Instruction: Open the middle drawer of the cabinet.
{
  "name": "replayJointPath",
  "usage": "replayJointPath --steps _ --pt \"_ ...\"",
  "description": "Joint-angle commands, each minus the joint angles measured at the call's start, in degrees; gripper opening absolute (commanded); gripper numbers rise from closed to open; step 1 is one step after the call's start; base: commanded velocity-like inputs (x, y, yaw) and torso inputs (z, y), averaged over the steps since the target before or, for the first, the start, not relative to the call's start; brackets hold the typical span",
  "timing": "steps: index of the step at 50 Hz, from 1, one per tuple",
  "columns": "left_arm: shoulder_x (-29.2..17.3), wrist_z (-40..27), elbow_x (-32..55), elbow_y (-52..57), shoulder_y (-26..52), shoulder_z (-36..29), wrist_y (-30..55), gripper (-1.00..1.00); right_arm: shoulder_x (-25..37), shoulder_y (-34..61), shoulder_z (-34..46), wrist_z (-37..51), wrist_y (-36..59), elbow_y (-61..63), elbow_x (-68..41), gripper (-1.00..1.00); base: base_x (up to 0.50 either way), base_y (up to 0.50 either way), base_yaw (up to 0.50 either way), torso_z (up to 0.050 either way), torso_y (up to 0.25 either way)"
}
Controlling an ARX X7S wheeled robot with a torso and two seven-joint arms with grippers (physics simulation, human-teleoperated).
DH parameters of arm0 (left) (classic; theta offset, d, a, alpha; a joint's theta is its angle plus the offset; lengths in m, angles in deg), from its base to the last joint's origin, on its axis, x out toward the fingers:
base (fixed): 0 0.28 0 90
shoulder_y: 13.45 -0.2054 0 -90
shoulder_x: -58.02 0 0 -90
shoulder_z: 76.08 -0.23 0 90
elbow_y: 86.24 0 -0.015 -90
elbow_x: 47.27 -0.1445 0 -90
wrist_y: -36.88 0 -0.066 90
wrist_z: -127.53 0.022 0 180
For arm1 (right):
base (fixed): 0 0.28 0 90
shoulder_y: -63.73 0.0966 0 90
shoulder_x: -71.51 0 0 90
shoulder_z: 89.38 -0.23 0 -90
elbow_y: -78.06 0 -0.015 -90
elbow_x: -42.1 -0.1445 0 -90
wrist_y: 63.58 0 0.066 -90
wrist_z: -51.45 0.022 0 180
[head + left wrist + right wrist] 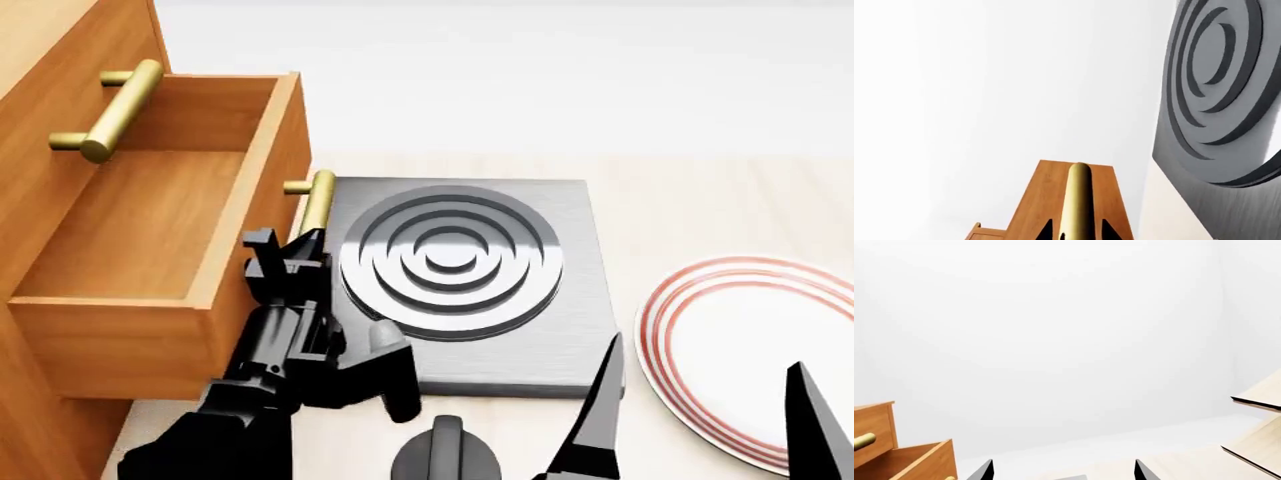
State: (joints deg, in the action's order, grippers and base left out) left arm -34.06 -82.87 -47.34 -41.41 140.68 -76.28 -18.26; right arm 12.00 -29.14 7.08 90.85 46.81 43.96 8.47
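Observation:
The orange-brown cabinet stands at the left. Its middle drawer is pulled far out, and its bare wooden inside shows. The drawer's brass bar handle is on the front panel. My left gripper is at this handle. In the left wrist view the handle runs between the two black fingertips of the left gripper, which sit close on either side of it. My right gripper is open and empty at the lower right, away from the cabinet. It also shows in the right wrist view.
The top drawer's handle sits above the open drawer. A grey hob with raised rings lies beside the drawer, with a dark knob in front. A red-rimmed white plate lies at the right. Pale wooden boards show in the right wrist view.

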Motion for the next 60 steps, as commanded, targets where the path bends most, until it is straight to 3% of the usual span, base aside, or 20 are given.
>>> replayJointPath --steps 1,20,21,37,45,50,58,60 --pt "2.1 -2.6 -9.3 7.1 -1.6 -0.4 2.7 -1.0 0.4 0.0 0.0 0.5 -0.2 0.1 -0.4 1.0 0.0 0.0 0.0 0.0 0.0" --pt "2.1 -4.0 -8.6 7.7 -1.1 -0.1 2.2 -1.0 1.2 -0.1 0.0 1.3 -0.7 0.6 -1.0 1.0 0.0 0.0 0.0 0.0 0.003" --pt "2.1 -4.4 -8.1 7.7 -0.8 0.0 1.8 1.0 1.1 0.0 0.1 1.2 -0.7 0.2 -1.0 1.0 0.0 0.0 0.0 0.0 0.0" --pt "2.1 -7.9 -7.0 8.2 -0.1 -0.1 0.7 1.0 1.6 0.2 0.5 1.9 -0.9 0.4 -1.1 1.0 0.0 0.0 0.0 0.0 0.0" --pt "2.1 -12.7 0.9 8.1 1.8 0.8 -4.9 1.0 2.2 0.0 -0.1 2.2 -1.3 0.5 -1.8 1.0 0.0 0.0 0.0 0.0 0.0" --pt "2.1 -14.4 0.3 12.7 3.6 0.5 -3.8 1.0 2.2 0.1 0.2 2.4 -1.4 0.5 -1.7 1.0 0.0 0.0 0.0 0.0 0.0" --pt "-0.1 -15.1 7.3 19.2 4.7 6.9 -5.6 1.0 2.3 0.0 0.6 2.2 -1.9 0.0 -1.7 1.0 0.0 0.0 0.0 0.0 0.0" --pt "-0.8 -14.1 12.0 21.4 4.0 11.5 -4.7 1.0 2.4 -0.1 0.5 2.3 -2.0 0.1 -1.8 1.0 0.0 0.0 0.0 0.0 0.0"
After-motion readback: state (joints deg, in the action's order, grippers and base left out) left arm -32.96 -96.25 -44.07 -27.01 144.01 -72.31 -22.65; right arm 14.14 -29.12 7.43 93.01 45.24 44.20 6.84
